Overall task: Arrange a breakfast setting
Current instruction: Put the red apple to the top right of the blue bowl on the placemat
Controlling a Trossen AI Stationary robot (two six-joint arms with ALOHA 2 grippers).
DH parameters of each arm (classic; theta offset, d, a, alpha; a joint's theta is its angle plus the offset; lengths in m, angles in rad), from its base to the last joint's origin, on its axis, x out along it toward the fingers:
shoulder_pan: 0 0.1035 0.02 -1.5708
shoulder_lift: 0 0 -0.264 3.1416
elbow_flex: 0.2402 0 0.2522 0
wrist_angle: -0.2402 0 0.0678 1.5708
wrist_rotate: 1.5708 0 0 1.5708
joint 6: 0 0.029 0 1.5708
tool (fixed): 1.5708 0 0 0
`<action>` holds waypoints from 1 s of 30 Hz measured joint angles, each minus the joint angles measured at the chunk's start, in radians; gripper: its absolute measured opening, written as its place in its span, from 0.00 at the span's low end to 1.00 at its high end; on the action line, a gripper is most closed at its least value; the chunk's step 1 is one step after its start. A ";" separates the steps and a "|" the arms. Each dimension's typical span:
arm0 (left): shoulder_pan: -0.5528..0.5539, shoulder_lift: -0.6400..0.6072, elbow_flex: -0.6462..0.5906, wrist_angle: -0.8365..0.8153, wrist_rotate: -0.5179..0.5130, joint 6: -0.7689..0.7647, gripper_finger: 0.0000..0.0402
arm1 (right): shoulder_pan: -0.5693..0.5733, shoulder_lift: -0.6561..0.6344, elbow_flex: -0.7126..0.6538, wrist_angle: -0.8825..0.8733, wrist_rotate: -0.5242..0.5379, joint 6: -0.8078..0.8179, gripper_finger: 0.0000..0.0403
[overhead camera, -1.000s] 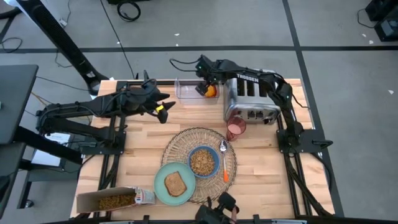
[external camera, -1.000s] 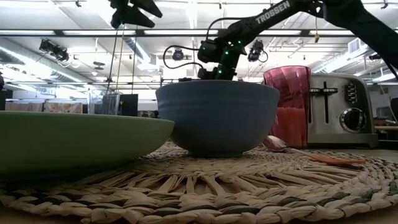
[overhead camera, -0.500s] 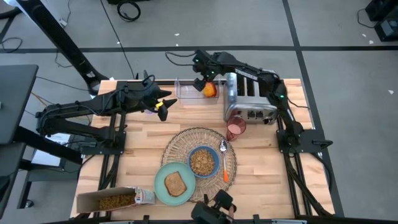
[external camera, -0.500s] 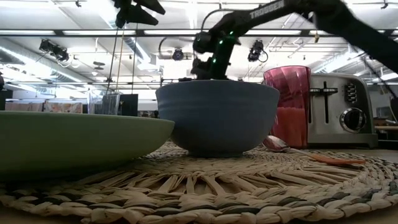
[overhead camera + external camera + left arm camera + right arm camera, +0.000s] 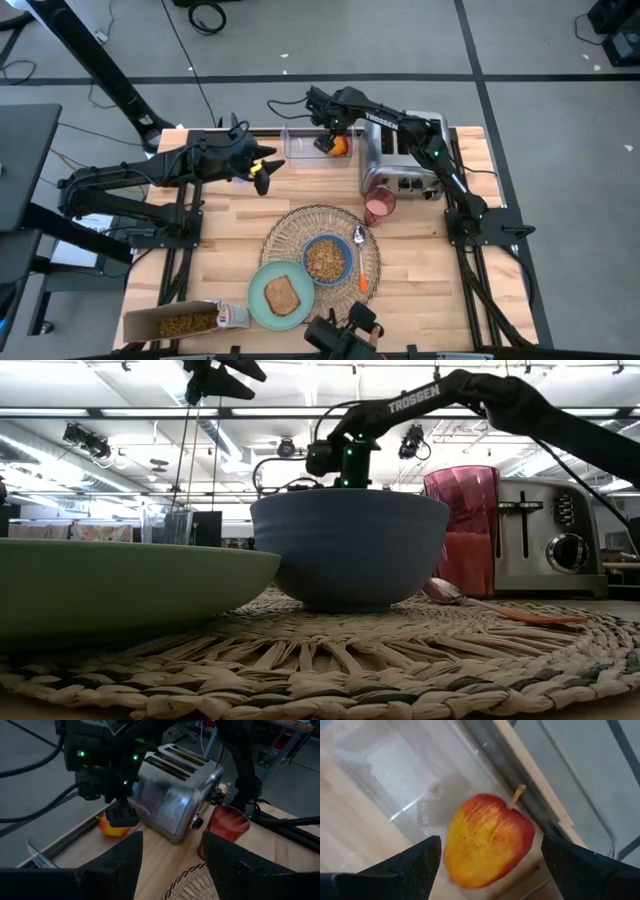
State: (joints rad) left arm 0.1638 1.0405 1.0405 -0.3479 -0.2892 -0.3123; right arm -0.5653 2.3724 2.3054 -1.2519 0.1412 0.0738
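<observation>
The orange-red fruit hangs over a clear tray at the table's far edge, beside the toaster. My right gripper holds it, pointing steeply down, one finger on either side of the fruit. On the woven placemat stand the blue bowl and the green plate. The orange-handled spoon lies beside the bowl. The red cup stands off the mat. My left gripper waits, open and holding nothing, above the table's far left.
The silver toaster stands right next to the fruit, on the table's right side. The tray's clear walls rise below the fruit. A cereal box lies at the near left corner. Bare wood shows between the tray and the placemat.
My right arm has stretched out, and its gripper has tipped more steeply downward above the fruit. It stays closed on the fruit. The fruit has barely moved.
</observation>
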 joint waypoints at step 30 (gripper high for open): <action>0.003 0.000 0.000 0.006 -0.002 -0.005 0.52 | 0.013 0.010 -0.065 0.028 -0.163 0.000 0.86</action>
State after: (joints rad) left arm 0.1673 1.0405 1.0405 -0.3416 -0.2916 -0.3173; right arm -0.5522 2.3827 2.2402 -1.2235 -0.0223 0.0742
